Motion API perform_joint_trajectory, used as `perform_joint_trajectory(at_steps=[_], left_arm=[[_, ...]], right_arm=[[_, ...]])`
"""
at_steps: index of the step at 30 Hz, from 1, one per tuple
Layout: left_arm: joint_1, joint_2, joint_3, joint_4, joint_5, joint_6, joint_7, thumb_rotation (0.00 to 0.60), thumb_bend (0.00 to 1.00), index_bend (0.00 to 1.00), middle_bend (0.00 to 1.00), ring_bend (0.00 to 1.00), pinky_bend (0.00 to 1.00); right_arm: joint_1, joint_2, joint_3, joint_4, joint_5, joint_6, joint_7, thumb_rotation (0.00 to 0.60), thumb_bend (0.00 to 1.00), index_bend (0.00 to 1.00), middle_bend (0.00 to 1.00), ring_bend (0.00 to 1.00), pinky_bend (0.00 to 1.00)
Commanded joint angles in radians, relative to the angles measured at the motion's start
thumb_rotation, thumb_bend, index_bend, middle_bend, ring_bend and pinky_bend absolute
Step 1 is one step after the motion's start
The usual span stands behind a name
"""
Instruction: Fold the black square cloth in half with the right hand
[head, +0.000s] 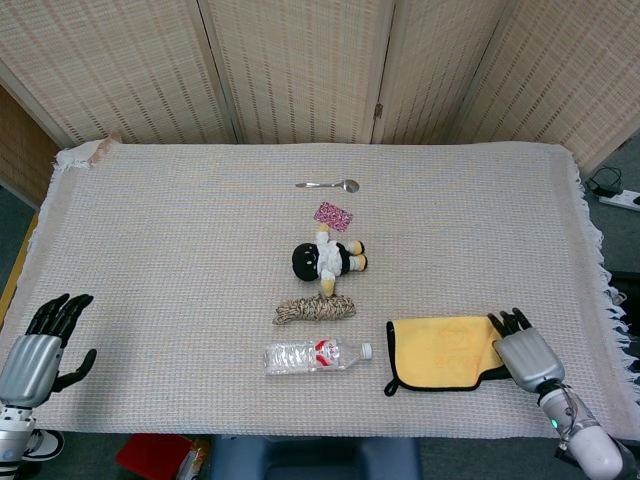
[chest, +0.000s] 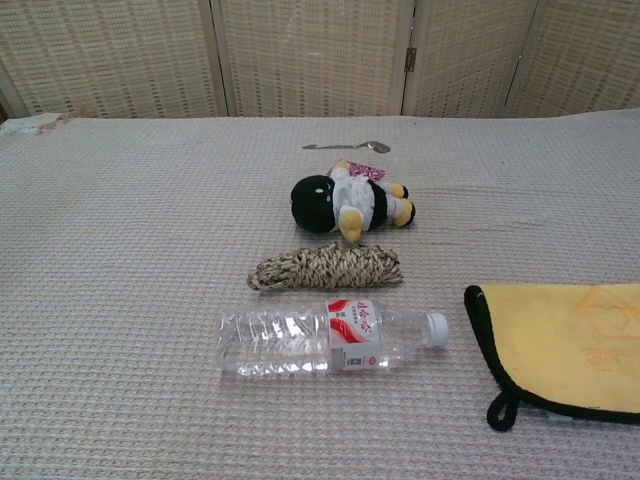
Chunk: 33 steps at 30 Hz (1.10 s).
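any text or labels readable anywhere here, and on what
Nothing reads clearly.
Water bottle: red and white label with characters and small print, too blurred to read.
Cloth: faint orange geometric mark on the yellow face, no legible words.
Pink packet: patterned, too small to read.
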Motion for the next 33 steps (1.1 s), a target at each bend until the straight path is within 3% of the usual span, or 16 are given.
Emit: perform_joint_trajectory(at_steps=[1, 18, 20, 25, 27, 33], left_arm=[[0.0, 0.0, 0.001, -0.001, 0.0, 0.0, 0.001, 0.6, 0.48, 0.1, 0.15, 0.05, 0.12], [0.0, 0.001, 0.002, -0.006, -0.007, -0.004, 0.008, 0.6, 0.48, 0.11, 0.15, 0.05, 0.12], [0.0, 0.001, 0.002, -0.007, -0.007, -0.004, 0.008, 0.6, 0.48, 0.11, 0.15, 0.05, 0.12], [0.002, 0.002, 0.0, -0.007, -0.011, 0.0, 0.006, 0.6, 0.48, 0.11, 0.15, 0.05, 0.12], [0.002, 0.002, 0.0, -0.006, -0.013, 0.0, 0.004, 0.6, 0.48, 0.11, 0.15, 0.05, 0.12], [0.003, 0.002, 0.001, -0.009, -0.009, 0.003, 0.002, 0.6, 0.48, 0.11, 0.15, 0.05, 0.12]], right_arm=[[-0.016, -0.003, -0.003, -0.004, 0.008, 0.015, -0.02, 0.6, 0.51, 0.65, 0.09, 0.0, 0.0], [-0.079, -0.009, -0.012, -0.011, 0.036, 0.026, -0.074, 0.6, 0.51, 0.65, 0.08, 0.0, 0.0], [-0.078, -0.008, -0.01, -0.013, 0.041, 0.014, -0.068, 0.6, 0.51, 0.57, 0.05, 0.0, 0.0], [-0.085, 0.02, -0.008, -0.029, 0.025, 0.008, -0.029, 0.6, 0.5, 0.15, 0.0, 0.0, 0.0], [-0.093, 0.031, -0.004, -0.033, 0.01, 0.017, -0.004, 0.6, 0.51, 0.05, 0.0, 0.0, 0.0], [-0.118, 0.074, 0.0, -0.052, -0.034, 0.041, 0.07, 0.6, 0.51, 0.0, 0.0, 0.0, 0.0]])
